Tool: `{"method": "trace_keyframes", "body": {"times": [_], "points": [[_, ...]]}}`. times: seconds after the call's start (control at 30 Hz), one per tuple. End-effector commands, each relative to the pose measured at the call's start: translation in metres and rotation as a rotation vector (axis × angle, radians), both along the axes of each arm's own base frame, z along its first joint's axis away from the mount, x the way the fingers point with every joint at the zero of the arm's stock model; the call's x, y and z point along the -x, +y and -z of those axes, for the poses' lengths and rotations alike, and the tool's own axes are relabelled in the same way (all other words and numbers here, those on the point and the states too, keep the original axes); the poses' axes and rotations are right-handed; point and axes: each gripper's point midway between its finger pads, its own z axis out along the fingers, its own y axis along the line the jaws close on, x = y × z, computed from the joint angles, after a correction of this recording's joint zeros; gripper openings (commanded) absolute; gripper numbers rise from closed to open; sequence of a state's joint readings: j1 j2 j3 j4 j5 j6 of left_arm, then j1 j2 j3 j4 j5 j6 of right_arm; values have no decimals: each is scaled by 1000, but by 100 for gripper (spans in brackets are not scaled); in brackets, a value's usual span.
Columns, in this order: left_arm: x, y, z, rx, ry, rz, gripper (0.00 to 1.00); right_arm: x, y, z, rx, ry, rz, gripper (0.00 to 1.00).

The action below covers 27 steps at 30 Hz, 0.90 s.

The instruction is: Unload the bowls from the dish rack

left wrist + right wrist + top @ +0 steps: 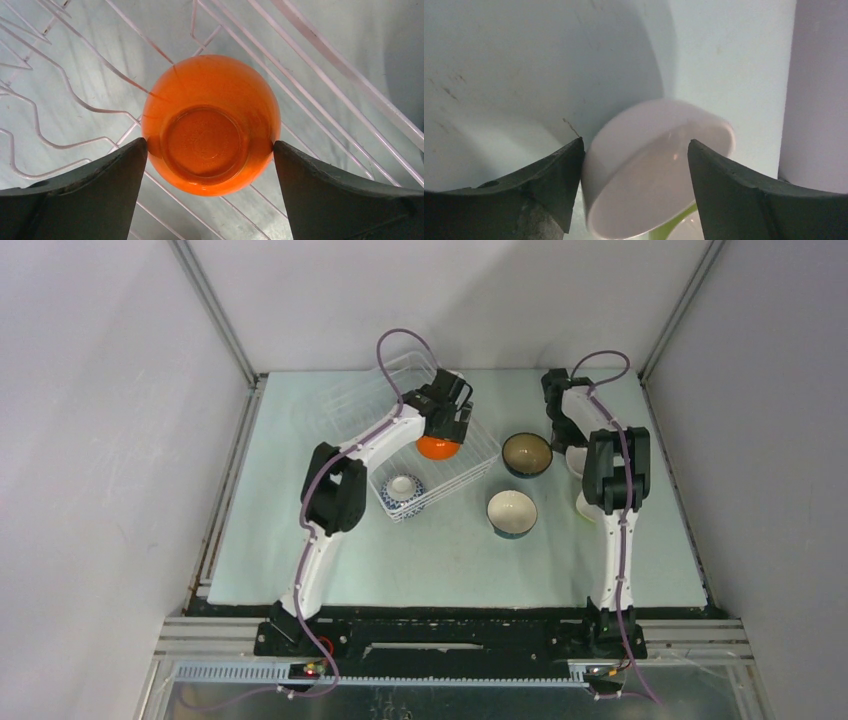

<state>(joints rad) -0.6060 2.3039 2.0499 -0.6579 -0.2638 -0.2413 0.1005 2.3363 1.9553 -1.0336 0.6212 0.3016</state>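
An orange bowl [210, 125] lies upside down in the white wire dish rack [352, 400], foot ring up. My left gripper [210, 145] hangs open over it, one fingertip at each side of the bowl. A blue-and-white patterned bowl [403, 489] sits at the rack's near corner. Out on the right, my right gripper [636, 142] stands open with a white bowl [659, 170] tilted and blurred between its fingers; its left finger [559, 175] lies against the bowl's outer wall. Below the white bowl shows a lime green bowl [672, 227].
Two bowls stand upright on the table right of the rack: a dark patterned one [526, 454] and a teal-and-white one [511, 513]. The right wall [819, 90] is close beside the right gripper. Rack wires [75, 95] run under and around the orange bowl.
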Motion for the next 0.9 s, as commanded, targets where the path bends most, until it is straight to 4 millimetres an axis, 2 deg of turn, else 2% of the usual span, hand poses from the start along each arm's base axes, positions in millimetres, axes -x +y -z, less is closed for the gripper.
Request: {"method": "trace_keyframes", "body": {"times": [0.0,0.07,0.23,0.3,0.37,0.47,0.57,0.67,0.77,0.87], "points": [[-9,-2,-13,46,-15,-32,100,-7,5,-54,-22,-131,-12,85],[-9,-3,-10,66,2,-29,100,-5,9,-66,-38,-155,-21,85],[-7,2,9,119,94,-36,97,-3,26,-120,-81,-272,-68,86],[-4,5,19,152,147,-31,91,-3,44,-144,-122,-324,-121,87],[-1,8,29,179,187,-23,82,-3,70,-165,-185,-374,-197,86],[3,7,36,251,227,-7,71,1,110,-187,-259,-423,-296,81],[9,3,35,360,250,13,64,3,148,-196,-332,-449,-379,79],[12,8,31,424,246,8,59,5,186,-191,-446,-438,-458,76],[17,16,26,453,239,5,58,7,225,-183,-604,-416,-536,76],[25,24,20,498,233,5,57,9,263,-184,-761,-407,-597,74]]}}
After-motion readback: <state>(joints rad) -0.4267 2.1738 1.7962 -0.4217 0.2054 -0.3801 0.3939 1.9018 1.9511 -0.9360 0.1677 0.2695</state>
